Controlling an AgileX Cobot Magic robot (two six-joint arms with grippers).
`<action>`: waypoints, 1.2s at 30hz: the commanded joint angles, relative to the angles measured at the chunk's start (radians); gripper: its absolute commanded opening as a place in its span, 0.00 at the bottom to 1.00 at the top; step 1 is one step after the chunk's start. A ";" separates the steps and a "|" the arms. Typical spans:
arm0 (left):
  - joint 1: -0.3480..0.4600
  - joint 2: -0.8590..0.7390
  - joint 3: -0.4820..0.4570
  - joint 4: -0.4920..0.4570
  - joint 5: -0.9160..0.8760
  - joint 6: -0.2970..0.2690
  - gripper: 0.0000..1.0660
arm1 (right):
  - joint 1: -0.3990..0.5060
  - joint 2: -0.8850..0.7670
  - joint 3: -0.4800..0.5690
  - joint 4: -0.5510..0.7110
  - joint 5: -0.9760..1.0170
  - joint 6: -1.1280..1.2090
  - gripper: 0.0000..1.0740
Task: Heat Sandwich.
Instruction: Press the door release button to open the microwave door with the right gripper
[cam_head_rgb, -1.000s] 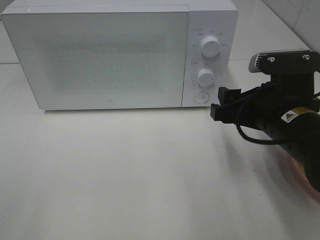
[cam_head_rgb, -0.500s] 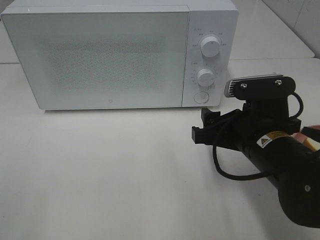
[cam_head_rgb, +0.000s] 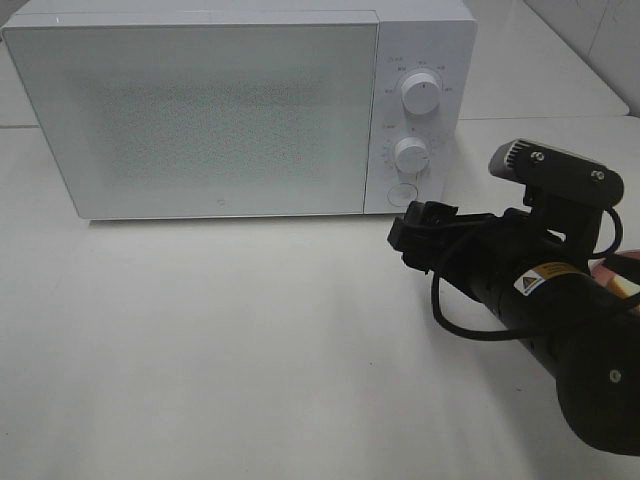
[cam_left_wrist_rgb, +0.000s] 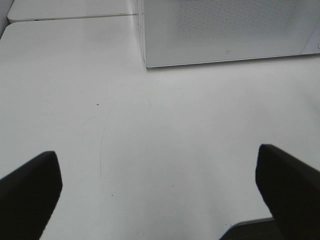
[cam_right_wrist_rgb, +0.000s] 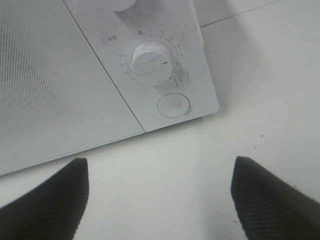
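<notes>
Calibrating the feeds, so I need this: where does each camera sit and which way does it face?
Exterior high: mounted high, looks down at the microwave and table; the right arm and right gripper show.
Left wrist: low over the table, faces the microwave; left gripper, open.
Right wrist: faces the lower dial and round button; right gripper, open.
All share the microwave.

Microwave (cam_head_rgb: 200, 110) at the back of the table (cam_head_rgb: 230, 350), right hand (cam_head_rgb: 415, 233) in front of its control panel (cam_head_rgb: 418, 60)

The high camera is looking down on the microwave (cam_head_rgb: 200, 115) from the front; both wrist cameras are facing it too (the right one closest), low over the worktop (cam_head_rgb: 250, 350)
</notes>
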 joint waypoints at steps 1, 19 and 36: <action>0.003 -0.021 0.002 -0.003 -0.006 -0.002 0.92 | 0.004 -0.002 -0.003 -0.005 0.015 0.134 0.71; 0.003 -0.021 0.002 -0.003 -0.006 -0.002 0.92 | 0.004 -0.002 -0.002 -0.011 0.072 1.041 0.38; 0.003 -0.021 0.002 -0.003 -0.006 -0.002 0.92 | -0.020 -0.002 -0.003 -0.012 0.096 1.098 0.00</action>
